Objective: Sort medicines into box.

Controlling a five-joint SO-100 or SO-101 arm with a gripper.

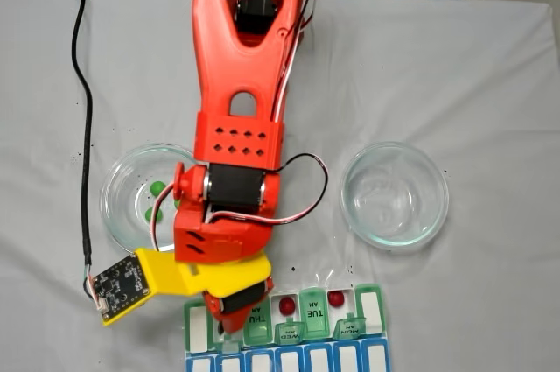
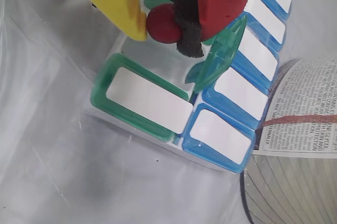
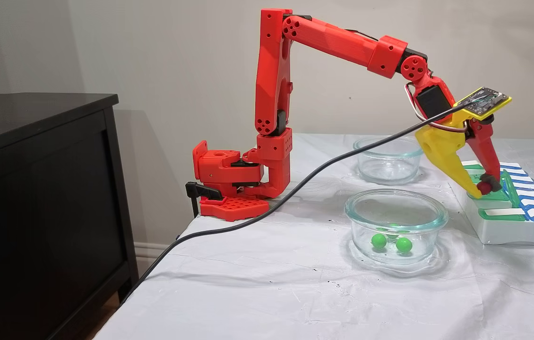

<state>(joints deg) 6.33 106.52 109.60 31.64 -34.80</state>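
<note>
My gripper (image 2: 167,28) is shut on a glossy red ball (image 2: 163,22), pinched between the yellow finger and the red finger's black pad. It hangs just above an open compartment near one end of the box (image 2: 142,100), a pill organiser with green and blue lids. In a fixed view the gripper (image 3: 483,188) tips down onto the box (image 3: 508,231) with the red ball (image 3: 484,187) at its tip. From above, two red balls (image 1: 286,305) (image 1: 337,300) lie in open compartments of the box (image 1: 372,306). Green balls (image 3: 379,241) (image 3: 403,244) rest in the near glass dish (image 3: 395,203).
An empty glass dish (image 1: 394,194) stands right of the arm in the top-down fixed view; the dish with green balls (image 1: 118,201) is at its left. A black cable (image 1: 85,127) runs down the cloth. Printed paper (image 2: 305,113) lies beside the box. A black cabinet (image 3: 35,189) stands off the table.
</note>
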